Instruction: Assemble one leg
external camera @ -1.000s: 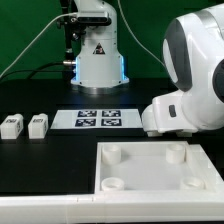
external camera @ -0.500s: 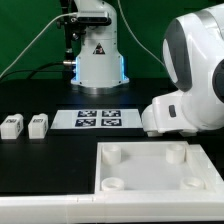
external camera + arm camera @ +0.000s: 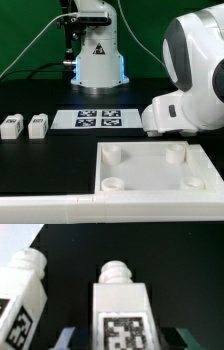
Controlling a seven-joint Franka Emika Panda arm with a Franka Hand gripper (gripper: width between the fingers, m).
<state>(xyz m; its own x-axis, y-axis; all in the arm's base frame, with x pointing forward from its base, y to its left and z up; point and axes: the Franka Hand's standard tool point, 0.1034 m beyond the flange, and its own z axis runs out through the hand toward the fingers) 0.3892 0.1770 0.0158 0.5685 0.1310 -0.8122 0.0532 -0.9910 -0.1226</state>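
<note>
Claw (image 3: 122,338) straddles the leg (image 3: 121,300), fingers on either side; pinching it. The near plate (image 3: 146,168) shows empty sockets, so the mounting is all yet to come.

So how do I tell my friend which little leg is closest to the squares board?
Find the big white plate at the front, then the flat marker board with black squares behind it. To the exterior view's left of that board lie two small white blocks. The leg you want is the one nearer the board; the other leg sits by the picture's edge.
</note>
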